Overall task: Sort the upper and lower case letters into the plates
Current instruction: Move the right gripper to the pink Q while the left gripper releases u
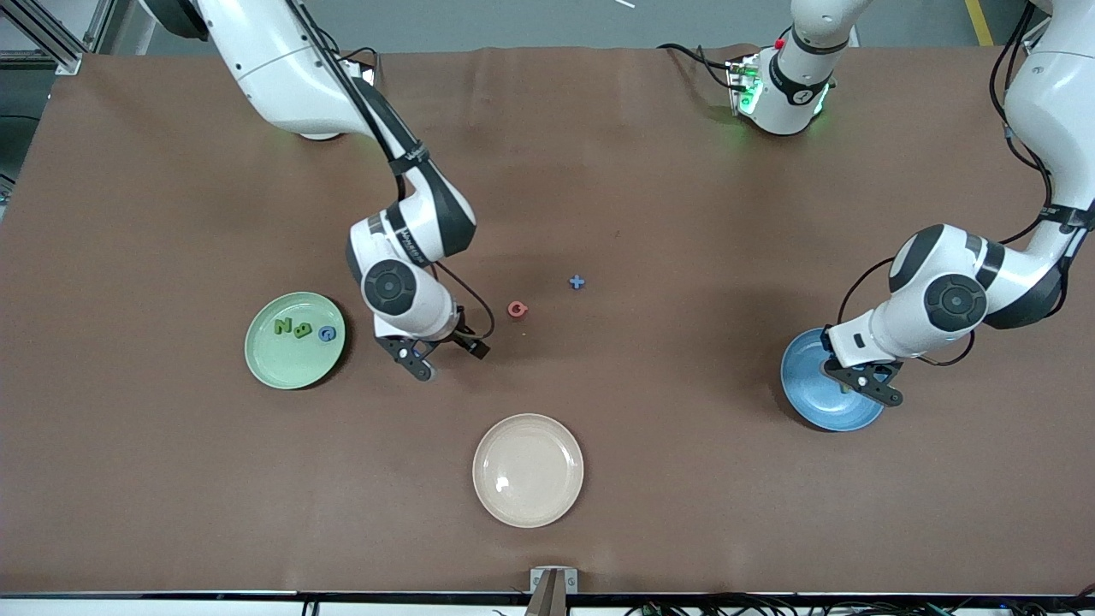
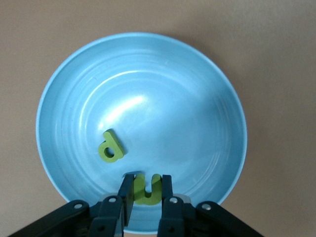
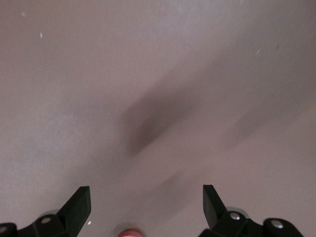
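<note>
My left gripper [image 2: 146,190] is shut on a green lower-case n [image 2: 147,187] and hangs low over the blue plate [image 2: 148,74], where a green p [image 2: 111,147] lies. In the front view that gripper [image 1: 864,385] covers part of the blue plate [image 1: 813,402]. The mint green plate [image 1: 295,372] holds a green N [image 1: 282,325], a green B [image 1: 302,330] and a blue G [image 1: 327,334]. My right gripper [image 1: 446,355] is open with nothing in it, between that plate and the pink letter [image 1: 517,309]. A blue x [image 1: 577,281] lies farther from the camera. In the right wrist view the gripper [image 3: 145,202] sees bare cloth and a pink sliver [image 3: 129,233].
A cream-beige round plate [image 1: 528,505] with nothing in it sits near the table's front edge, at its middle. Brown cloth [image 1: 684,214] covers the whole table.
</note>
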Available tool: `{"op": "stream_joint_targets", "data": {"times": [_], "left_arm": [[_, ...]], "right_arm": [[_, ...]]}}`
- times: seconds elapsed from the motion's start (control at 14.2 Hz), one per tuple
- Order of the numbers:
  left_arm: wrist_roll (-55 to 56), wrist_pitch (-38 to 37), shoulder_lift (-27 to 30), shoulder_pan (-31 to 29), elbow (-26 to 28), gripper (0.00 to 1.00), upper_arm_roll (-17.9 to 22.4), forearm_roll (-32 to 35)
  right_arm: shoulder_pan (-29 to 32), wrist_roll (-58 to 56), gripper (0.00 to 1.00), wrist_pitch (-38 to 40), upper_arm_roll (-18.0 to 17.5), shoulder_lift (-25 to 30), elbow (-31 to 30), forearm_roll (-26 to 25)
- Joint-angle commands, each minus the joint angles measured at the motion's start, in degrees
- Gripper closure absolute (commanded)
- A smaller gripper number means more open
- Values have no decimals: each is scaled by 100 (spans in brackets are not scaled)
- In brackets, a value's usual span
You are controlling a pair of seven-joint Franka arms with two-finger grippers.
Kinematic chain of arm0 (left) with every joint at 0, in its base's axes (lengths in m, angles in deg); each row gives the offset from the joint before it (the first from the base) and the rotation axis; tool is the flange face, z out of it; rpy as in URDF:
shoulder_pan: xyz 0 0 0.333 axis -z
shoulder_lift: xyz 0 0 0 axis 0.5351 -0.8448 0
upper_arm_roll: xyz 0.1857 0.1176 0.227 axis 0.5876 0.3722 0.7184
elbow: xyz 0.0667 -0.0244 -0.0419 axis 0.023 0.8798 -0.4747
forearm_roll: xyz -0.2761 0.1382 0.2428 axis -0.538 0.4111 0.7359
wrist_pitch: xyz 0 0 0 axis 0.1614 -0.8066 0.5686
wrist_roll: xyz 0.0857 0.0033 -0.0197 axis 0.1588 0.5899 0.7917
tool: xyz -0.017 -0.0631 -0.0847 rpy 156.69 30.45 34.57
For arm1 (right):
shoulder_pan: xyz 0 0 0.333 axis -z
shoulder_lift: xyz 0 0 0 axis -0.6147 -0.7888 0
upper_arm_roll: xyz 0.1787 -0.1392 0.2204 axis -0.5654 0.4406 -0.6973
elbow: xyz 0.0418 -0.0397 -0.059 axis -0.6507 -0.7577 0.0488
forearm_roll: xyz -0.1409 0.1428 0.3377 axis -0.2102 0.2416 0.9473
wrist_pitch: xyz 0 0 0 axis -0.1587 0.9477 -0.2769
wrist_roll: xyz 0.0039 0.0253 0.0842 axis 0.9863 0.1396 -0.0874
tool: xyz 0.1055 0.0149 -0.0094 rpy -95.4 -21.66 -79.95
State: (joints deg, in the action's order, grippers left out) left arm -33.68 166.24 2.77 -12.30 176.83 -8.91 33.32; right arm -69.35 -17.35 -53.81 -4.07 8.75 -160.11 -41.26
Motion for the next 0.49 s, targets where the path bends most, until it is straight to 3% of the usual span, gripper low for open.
{"op": "stream_joint_targets", "data": {"times": [0.0, 0.21, 0.42], "left_arm": [[160, -37, -123, -8, -183, 93, 26, 48], [345, -37, -202, 53, -193, 93, 61, 57], [441, -11, -343, 62, -193, 92, 70, 57]], "right_arm": [[-188, 501, 0, 28, 78, -66, 117, -128], [-382, 1238, 0, 28, 78, -66, 90, -461], [-409, 1723, 0, 116, 78, -40, 99, -480]]}}
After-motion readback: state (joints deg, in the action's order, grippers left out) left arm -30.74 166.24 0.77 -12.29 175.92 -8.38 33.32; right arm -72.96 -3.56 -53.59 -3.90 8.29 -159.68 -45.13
